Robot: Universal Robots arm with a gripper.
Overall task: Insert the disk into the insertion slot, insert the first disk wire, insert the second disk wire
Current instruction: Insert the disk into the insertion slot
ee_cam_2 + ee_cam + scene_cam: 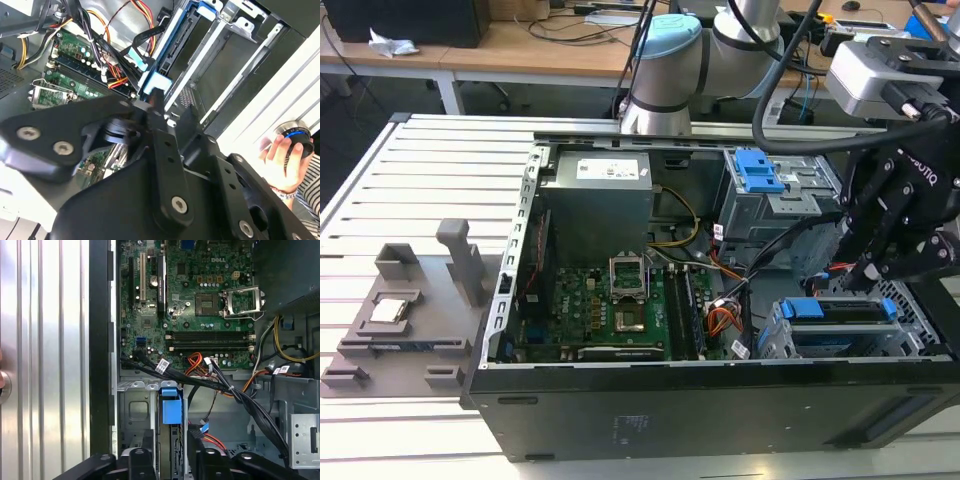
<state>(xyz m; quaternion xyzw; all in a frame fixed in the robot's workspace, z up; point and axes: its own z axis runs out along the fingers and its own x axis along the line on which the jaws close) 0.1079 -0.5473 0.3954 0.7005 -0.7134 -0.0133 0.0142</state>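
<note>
Arm: one, silver with pale-blue joints, rising at the far side of the exterior view and reaching toward the exterior view's right; wrist bent downward; gripper black, pointing almost straight down, its two fingers standing apart.

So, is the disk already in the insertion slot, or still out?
In: the disk, with its blue caddy, sits inside the grey cage of the insertion slot in the exterior view. How deep, cannot tell.
</note>
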